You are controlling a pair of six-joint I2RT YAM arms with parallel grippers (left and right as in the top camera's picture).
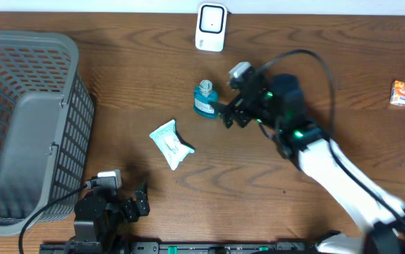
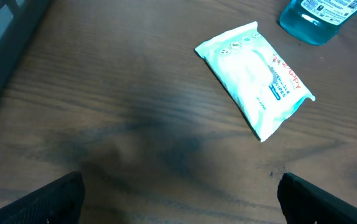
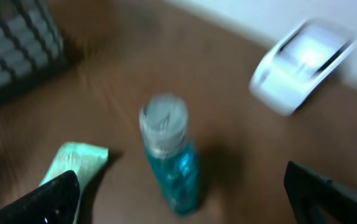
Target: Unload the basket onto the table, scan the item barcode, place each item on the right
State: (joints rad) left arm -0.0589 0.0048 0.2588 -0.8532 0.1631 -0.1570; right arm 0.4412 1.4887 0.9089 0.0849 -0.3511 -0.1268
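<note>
Two arms reach over a wooden table. My right gripper (image 1: 225, 113) has its fingers spread wide and holds nothing. The bottle (image 1: 204, 100), upright and filled with blue liquid, stands just beyond its tips. From overhead I cannot tell whether they touch. The right wrist view, though blurred, shows the bottle ahead and centred between the two fingers, apart from both. The white scanner (image 1: 211, 27) lies further ahead, to that gripper's right.

My left gripper (image 1: 135, 204) sits at the near table edge, also spread and empty. The wipes (image 1: 171, 144) lie flat ahead of it, slightly right. Its wrist view shows print on the pack, too small to read.

The basket (image 1: 26, 127) is to the left gripper's left, and only the overhead view shows two snacks (image 1: 401, 93) far behind the right gripper.
</note>
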